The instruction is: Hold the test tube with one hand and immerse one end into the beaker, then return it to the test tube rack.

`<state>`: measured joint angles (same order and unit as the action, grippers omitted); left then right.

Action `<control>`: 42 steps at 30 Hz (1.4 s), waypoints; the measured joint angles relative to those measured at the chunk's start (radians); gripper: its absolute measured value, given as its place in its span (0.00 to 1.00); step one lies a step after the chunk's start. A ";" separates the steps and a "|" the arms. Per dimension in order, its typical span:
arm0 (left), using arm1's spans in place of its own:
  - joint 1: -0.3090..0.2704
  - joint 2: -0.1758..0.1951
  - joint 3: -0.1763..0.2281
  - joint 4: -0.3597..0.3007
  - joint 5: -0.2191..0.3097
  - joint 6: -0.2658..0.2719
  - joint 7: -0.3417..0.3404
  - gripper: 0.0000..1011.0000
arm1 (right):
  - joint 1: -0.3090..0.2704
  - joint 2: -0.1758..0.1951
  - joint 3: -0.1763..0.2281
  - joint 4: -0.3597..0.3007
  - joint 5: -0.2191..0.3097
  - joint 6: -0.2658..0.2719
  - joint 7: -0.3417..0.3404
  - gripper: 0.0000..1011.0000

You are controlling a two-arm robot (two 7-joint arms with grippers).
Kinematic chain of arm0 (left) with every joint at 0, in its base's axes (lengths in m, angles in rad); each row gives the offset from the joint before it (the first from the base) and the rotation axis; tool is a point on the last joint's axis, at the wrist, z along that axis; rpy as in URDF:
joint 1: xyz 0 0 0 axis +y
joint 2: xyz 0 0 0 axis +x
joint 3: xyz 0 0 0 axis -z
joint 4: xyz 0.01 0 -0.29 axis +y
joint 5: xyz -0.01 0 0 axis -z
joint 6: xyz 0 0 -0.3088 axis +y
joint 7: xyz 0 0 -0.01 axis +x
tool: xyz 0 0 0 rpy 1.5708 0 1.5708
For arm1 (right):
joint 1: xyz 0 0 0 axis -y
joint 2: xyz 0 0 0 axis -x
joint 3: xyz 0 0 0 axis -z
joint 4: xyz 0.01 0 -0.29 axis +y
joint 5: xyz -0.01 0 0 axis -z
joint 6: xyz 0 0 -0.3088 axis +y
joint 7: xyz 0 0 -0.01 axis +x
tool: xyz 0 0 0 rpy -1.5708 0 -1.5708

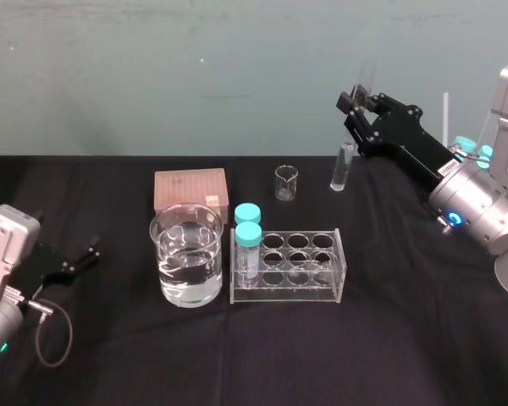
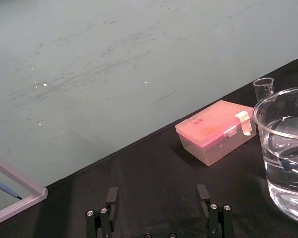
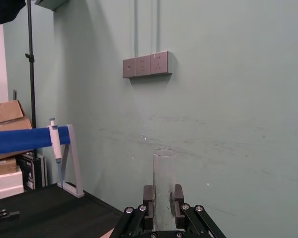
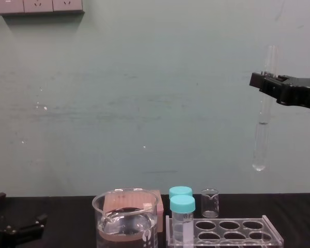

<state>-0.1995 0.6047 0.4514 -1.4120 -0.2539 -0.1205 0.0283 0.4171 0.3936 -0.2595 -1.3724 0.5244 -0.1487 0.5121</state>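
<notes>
My right gripper (image 1: 356,100) is raised high over the back right of the table, shut on the upper part of the test tube (image 1: 344,162). The long clear tube hangs nearly upright, its rounded bottom well above the table in the chest view, test tube (image 4: 262,129) below right gripper (image 4: 264,82). In the right wrist view both fingers (image 3: 177,195) press the test tube (image 3: 164,171). The beaker (image 1: 186,254), part full of clear liquid, stands left of the test tube rack (image 1: 339,254) at table centre. My left gripper (image 1: 89,254) rests open at the near left.
Two teal-capped vials (image 1: 248,227) stand in the rack's left end. A pink tip box (image 1: 190,190) lies behind the beaker and a tiny glass beaker (image 1: 286,182) stands behind the rack. A pipette stand (image 3: 64,153) sits far off at the table's side.
</notes>
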 joint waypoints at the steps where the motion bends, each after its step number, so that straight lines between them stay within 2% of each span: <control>1: 0.000 0.000 0.000 0.000 0.000 0.000 0.000 0.99 | 0.000 0.000 0.000 0.000 0.000 0.000 0.000 0.22; 6: 0.000 0.000 0.000 0.000 0.000 0.000 0.000 0.99 | 0.007 -0.002 -0.006 0.005 0.000 0.002 0.003 0.22; 16: 0.000 0.000 0.000 0.000 0.000 0.000 0.000 0.99 | 0.066 -0.031 -0.059 0.030 0.004 -0.018 0.071 0.22; 20: 0.000 0.000 0.000 0.000 0.000 0.000 0.000 0.99 | 0.098 -0.054 -0.095 0.048 0.013 -0.028 0.110 0.22; 26: 0.000 0.000 0.000 0.000 0.000 0.000 0.000 0.99 | 0.150 -0.102 -0.173 0.087 0.039 -0.036 0.194 0.22; 31: 0.000 0.000 0.000 0.000 0.000 0.000 0.000 0.99 | 0.170 -0.125 -0.220 0.109 0.057 -0.034 0.240 0.22; 35: 0.000 0.000 0.000 0.000 0.000 0.000 0.000 0.99 | 0.178 -0.135 -0.242 0.126 0.063 -0.032 0.255 0.22; 42: 0.000 0.000 0.000 0.000 0.000 0.000 0.000 0.99 | 0.201 -0.159 -0.286 0.197 0.063 -0.047 0.273 0.22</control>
<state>-0.1995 0.6047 0.4513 -1.4120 -0.2539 -0.1205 0.0283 0.6181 0.2350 -0.5452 -1.1754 0.5878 -0.1958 0.7854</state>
